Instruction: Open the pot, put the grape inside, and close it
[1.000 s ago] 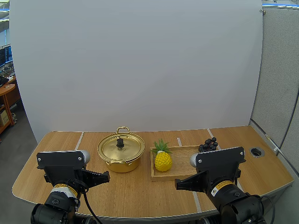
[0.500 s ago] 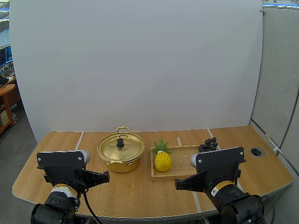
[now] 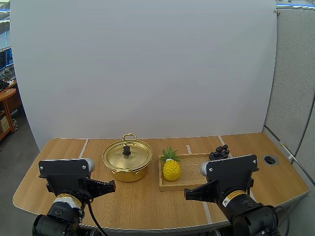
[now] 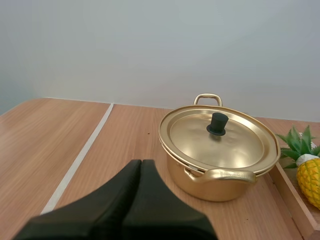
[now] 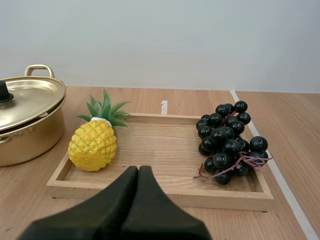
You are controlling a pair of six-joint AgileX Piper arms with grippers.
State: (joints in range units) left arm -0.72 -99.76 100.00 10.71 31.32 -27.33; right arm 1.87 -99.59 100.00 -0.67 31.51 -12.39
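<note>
A gold pot [image 3: 127, 160] stands on the table left of centre, its lid [image 4: 216, 134] on, with a black knob [image 4: 217, 123]. Dark grapes [image 5: 228, 143] lie at the right end of a wooden tray [image 5: 165, 145]; in the high view the grapes [image 3: 219, 152] peek out behind my right arm. My left gripper [image 4: 141, 165] is shut on nothing, its fingers one dark wedge, short of the pot. My right gripper [image 5: 138, 171] is also shut on nothing, just before the tray's near rim. Both arms sit low at the table's near edge, left [image 3: 104, 187] and right [image 3: 192, 193].
A yellow toy pineapple [image 5: 93, 144] with green leaves lies at the tray's left end, close to the pot [image 5: 27, 120]. A round grommet hole [image 3: 270, 160] is in the table at far right. Pale seams [image 4: 80, 160] run across the wooden tabletop.
</note>
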